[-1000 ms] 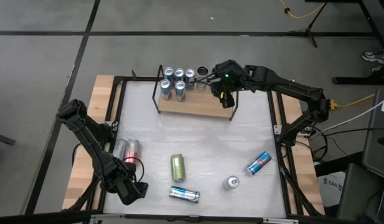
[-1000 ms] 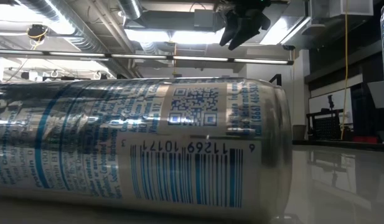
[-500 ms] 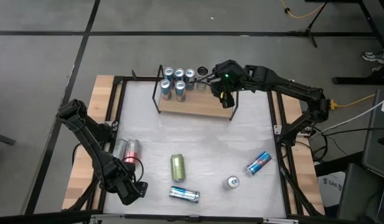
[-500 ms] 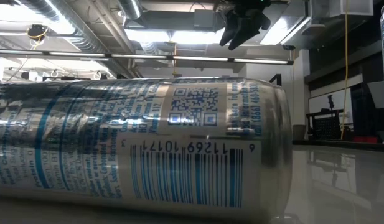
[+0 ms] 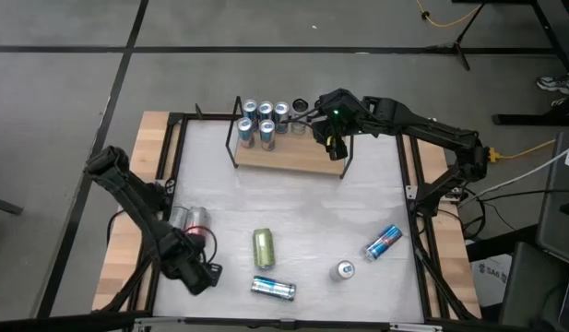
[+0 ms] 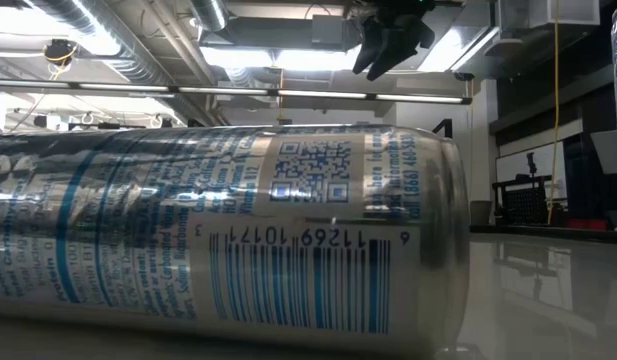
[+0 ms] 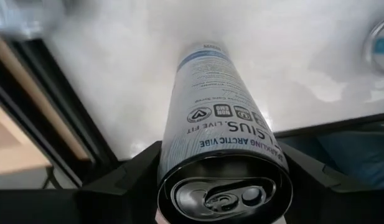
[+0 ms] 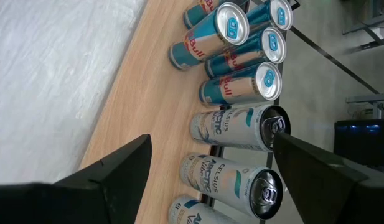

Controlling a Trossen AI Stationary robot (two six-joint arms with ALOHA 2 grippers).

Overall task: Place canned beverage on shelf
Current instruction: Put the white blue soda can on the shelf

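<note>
A silver-and-blue can (image 7: 216, 106) stands on end between the fingers of my left gripper (image 5: 203, 277) at the table's near left corner. Its tab end faces the wrist camera, and the arm hides it from above. The shelf (image 5: 293, 155), a wooden board with black wire ends, stands at the far side and carries several upright cans (image 5: 263, 122) on its left half. My right gripper (image 5: 332, 143) hangs open above the shelf's right part, holding nothing, with the shelf's cans (image 8: 241, 127) ahead of it. My left gripper has the silver can's upper sides (image 7: 179, 152), just below the top rim, between its two fingers (image 7: 132, 177). It comes from above, pointing steeply down. The can runs down from the fingers toward the table. I cannot tell whether its base rests on the table.
Loose cans lie on the white table: a silver and a red one (image 5: 190, 221) at the left, a green one (image 5: 264, 247), a silver-blue one (image 5: 273, 289) filling the low view (image 6: 218, 230), and a blue one (image 5: 384, 242). One can (image 5: 344, 270) stands upright. A black frame rims the table.
My left gripper has shifted a little toward the table's far edge. The lying cans and the right arm have kept still.
</note>
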